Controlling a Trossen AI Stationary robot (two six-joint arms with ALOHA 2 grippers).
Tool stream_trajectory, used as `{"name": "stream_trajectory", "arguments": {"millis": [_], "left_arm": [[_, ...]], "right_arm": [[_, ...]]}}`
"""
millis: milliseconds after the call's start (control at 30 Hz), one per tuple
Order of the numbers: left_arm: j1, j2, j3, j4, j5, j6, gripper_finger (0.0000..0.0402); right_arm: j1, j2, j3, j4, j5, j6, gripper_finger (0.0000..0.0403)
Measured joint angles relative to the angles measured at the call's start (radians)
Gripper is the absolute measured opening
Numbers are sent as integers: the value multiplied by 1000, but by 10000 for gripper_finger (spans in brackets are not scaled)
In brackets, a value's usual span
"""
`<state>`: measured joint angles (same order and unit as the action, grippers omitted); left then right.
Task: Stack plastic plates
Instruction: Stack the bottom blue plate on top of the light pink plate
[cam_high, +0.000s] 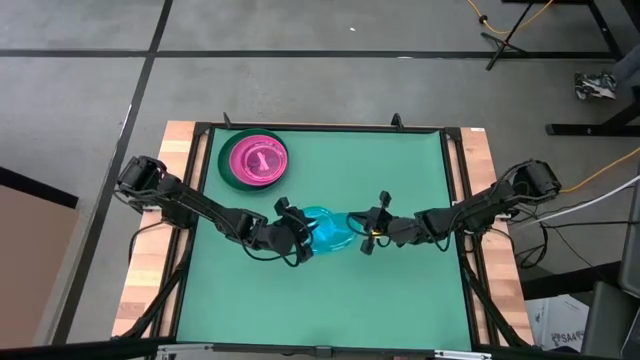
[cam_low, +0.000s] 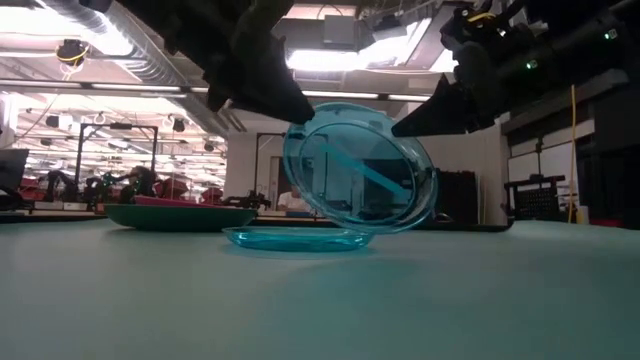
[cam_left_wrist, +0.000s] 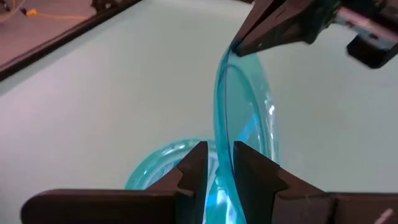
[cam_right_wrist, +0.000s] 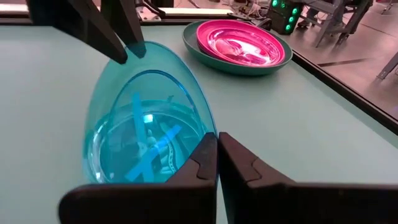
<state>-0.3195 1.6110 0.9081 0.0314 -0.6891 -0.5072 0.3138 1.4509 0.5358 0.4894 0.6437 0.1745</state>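
A cyan plate (cam_low: 360, 170) stands steeply tilted over a second cyan plate (cam_low: 295, 238) that lies flat mid-table. My left gripper (cam_left_wrist: 217, 163) is part open around the tilted plate's rim on its left side. My right gripper (cam_right_wrist: 217, 152) is shut on the opposite rim. In the high view the grippers face each other, left (cam_high: 303, 235) and right (cam_high: 362, 228), with the plates (cam_high: 328, 230) between them. A pink plate (cam_high: 258, 159) sits in a dark green plate (cam_high: 226, 170) at the far left. My left gripper has the tilted plate's rim (cam_left_wrist: 219, 140) between its two parted fingers, coming from the table's left and slanting down. The plate stands on edge, its low rim (cam_low: 372, 230) at the flat cyan plate. My right gripper pinches the opposite rim (cam_right_wrist: 208, 127) between its two fingers, coming from the table's right and slanting down. The fingers stand almost together on the thin edge. The plate's hollow side faces this gripper.
The green-and-pink stack (cam_right_wrist: 239, 43) stands toward the far left corner, apart from the cyan plates. The green mat (cam_high: 400, 300) lies bare toward the near edge and the right side. A black frame (cam_high: 455, 200) edges the table.
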Motion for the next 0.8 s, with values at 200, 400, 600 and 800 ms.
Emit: {"name": "stream_trajectory", "arguments": {"millis": [200,400,600,800], "left_arm": [[0,0,0,-32,0,-41,70],[0,0,0,-32,0,-42,70],[0,0,0,-32,-5,-42,70],[0,0,0,-32,-8,-42,61]], "right_arm": [[0,0,0,26,-15,-1,0],[0,0,0,26,-15,-1,0],[0,0,0,27,-15,0,0],[0,0,0,33,-16,1,0]]}}
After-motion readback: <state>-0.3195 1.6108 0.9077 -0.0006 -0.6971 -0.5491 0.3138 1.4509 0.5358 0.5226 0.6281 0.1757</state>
